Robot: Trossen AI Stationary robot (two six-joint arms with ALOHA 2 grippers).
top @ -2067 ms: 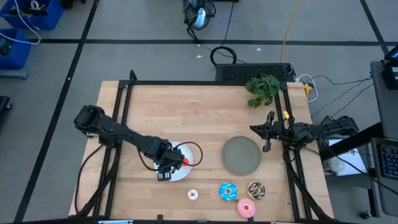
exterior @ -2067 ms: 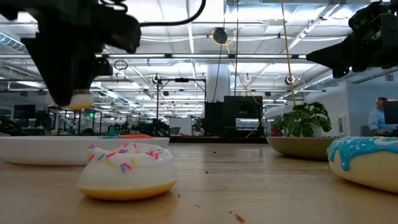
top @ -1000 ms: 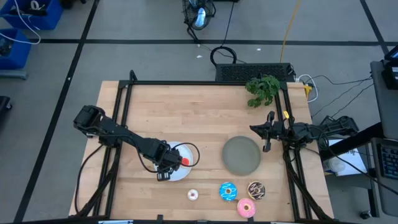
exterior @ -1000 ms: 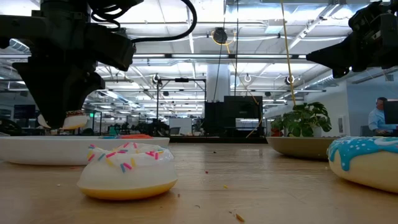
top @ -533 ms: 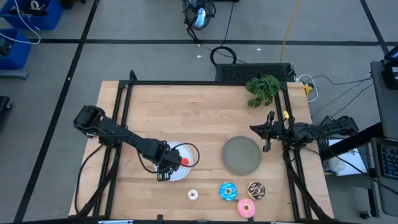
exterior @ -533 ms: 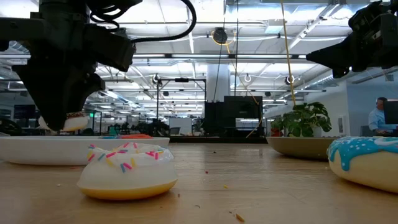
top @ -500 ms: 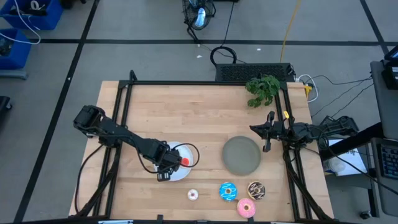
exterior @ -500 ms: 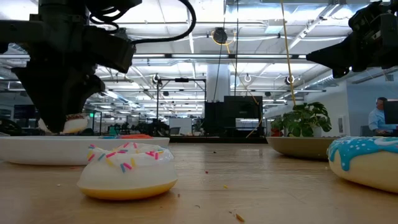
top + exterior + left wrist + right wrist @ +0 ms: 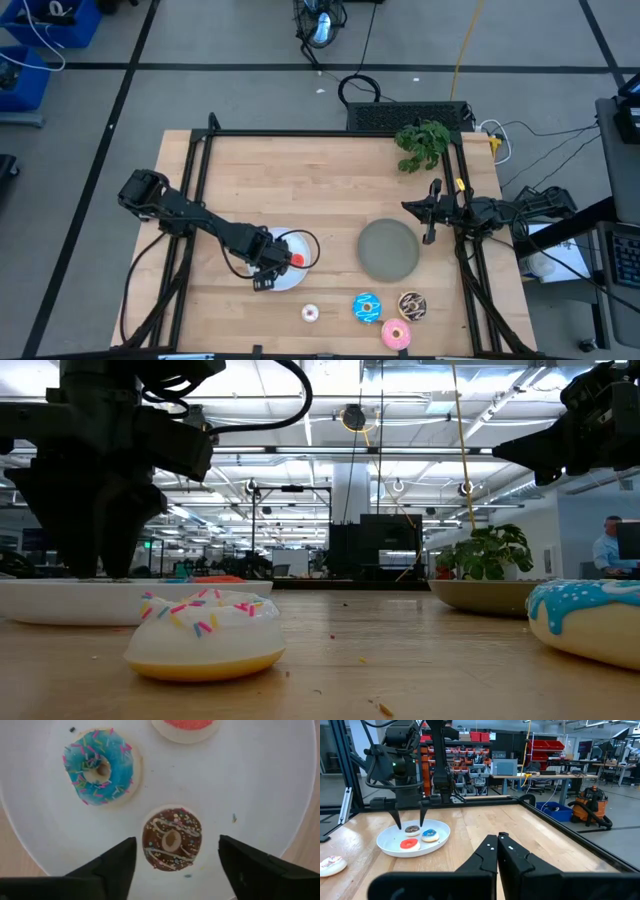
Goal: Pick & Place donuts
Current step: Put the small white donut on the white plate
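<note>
My left gripper points down over the white plate, open. A tiny brown donut lies flat on the plate between its two fingers, apart from both. A tiny blue donut and a tiny red donut lie on the same plate. On the table near the front edge sit a tiny whitish donut, a larger blue donut, a speckled chocolate donut and a pink donut. My right gripper waits shut at the table's right edge.
A grey round plate lies right of the white plate. A green plant stands at the far right corner. A black frame runs round the table. Bare wood fills the far half of the table.
My left gripper has opened over the white plate while moving down a little and has let go of the tiny brown donut. The donut, held just above the plate's rim before, has dropped onto the plate and lies flat there.
</note>
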